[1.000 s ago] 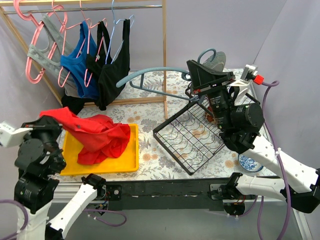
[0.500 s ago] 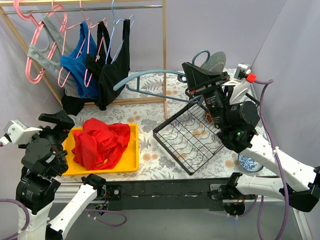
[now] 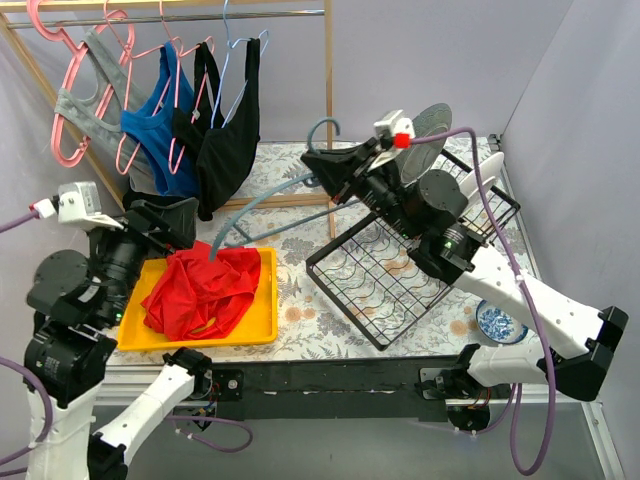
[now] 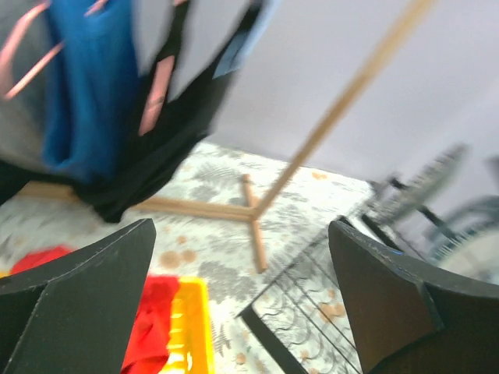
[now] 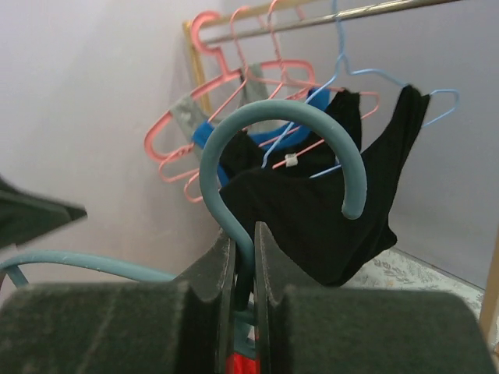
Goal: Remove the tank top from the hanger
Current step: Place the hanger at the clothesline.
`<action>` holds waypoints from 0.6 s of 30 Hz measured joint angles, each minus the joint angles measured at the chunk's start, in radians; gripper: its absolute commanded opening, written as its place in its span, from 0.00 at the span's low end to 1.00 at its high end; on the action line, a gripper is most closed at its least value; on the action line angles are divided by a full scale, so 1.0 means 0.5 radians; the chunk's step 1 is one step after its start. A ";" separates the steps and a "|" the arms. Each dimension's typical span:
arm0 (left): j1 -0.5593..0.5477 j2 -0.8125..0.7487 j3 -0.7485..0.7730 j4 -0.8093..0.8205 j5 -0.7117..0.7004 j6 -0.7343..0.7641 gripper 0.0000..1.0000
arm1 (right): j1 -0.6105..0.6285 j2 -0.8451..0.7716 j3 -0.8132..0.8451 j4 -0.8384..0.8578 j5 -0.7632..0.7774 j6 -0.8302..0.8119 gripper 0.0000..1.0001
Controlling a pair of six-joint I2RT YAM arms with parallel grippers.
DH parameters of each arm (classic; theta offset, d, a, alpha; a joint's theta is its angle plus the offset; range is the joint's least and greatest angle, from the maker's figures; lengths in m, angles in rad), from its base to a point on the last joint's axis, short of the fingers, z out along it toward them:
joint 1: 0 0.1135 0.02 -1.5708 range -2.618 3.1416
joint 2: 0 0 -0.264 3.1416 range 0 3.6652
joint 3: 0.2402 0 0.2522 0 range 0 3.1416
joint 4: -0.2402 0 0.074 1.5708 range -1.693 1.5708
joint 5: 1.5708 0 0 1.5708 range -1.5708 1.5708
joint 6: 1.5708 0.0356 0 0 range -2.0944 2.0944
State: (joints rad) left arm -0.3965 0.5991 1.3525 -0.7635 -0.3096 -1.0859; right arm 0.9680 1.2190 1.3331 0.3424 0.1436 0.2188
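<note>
Since a second earlier the left tool [image 3: 166,218] had let go of the red tank top [image 3: 200,290] and moved to the right, and the garment, which had hung stretched from that tool over the tray, had dropped. The right arm had swung the teal hanger [image 3: 255,203] leftward across the worktop [image 3: 300,290].

The tank top lay bunched in a heap inside the yellow tray [image 3: 266,322], filling its left and middle part, free of the hanger's shoulders. The left tool stood with its jaws spread wide and nothing between them, just beyond the tray's far left corner and apart from the cloth. In the blurred left wrist view the left tool [image 4: 242,290] framed bare floral worktop, with the tank top [image 4: 154,327] and the tray [image 4: 191,327] low between its two fingers.

The right tool [image 3: 336,170] was clamped nearly closed on the hanger's neck just under the hook. The right wrist view showed the right tool [image 5: 243,265] pinching the stem with the hook [image 5: 281,111] curling above it. From there the hanger sloped down to the left, its far end reaching the tray's far edge beside the top of the heap. Whether it touched the cloth could not be told. The tank top lay well apart from the right tool, with a tilted wire rack [image 3: 380,290] on the worktop below that tool.
</note>
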 measured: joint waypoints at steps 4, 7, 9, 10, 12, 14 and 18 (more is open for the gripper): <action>0.000 0.171 0.343 -0.002 0.400 0.116 0.98 | 0.000 0.069 0.000 -0.085 -0.237 -0.143 0.01; 0.000 0.216 0.485 0.031 0.644 0.153 0.98 | 0.000 0.102 -0.001 -0.106 -0.394 -0.208 0.01; 0.000 0.211 0.507 0.047 0.818 0.162 0.92 | 0.000 0.111 -0.001 -0.092 -0.482 -0.237 0.01; 0.000 0.214 0.510 0.049 0.888 0.169 0.90 | 0.000 0.115 -0.001 -0.072 -0.522 -0.243 0.01; -0.001 0.237 0.510 0.045 1.006 0.175 0.86 | 0.000 0.128 -0.001 -0.027 -0.581 -0.249 0.01; -0.001 0.285 0.494 0.047 1.102 0.176 0.83 | 0.000 0.159 0.012 0.027 -0.624 -0.250 0.01; -0.001 0.396 0.444 0.022 1.234 0.178 0.76 | 0.001 0.262 0.117 0.054 -0.621 -0.244 0.01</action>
State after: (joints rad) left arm -0.3969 0.7971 1.5745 -0.7525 0.3077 -0.9970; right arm 0.9684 1.3502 1.3914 0.3695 -0.1669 0.0967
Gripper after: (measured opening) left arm 0.801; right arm 0.111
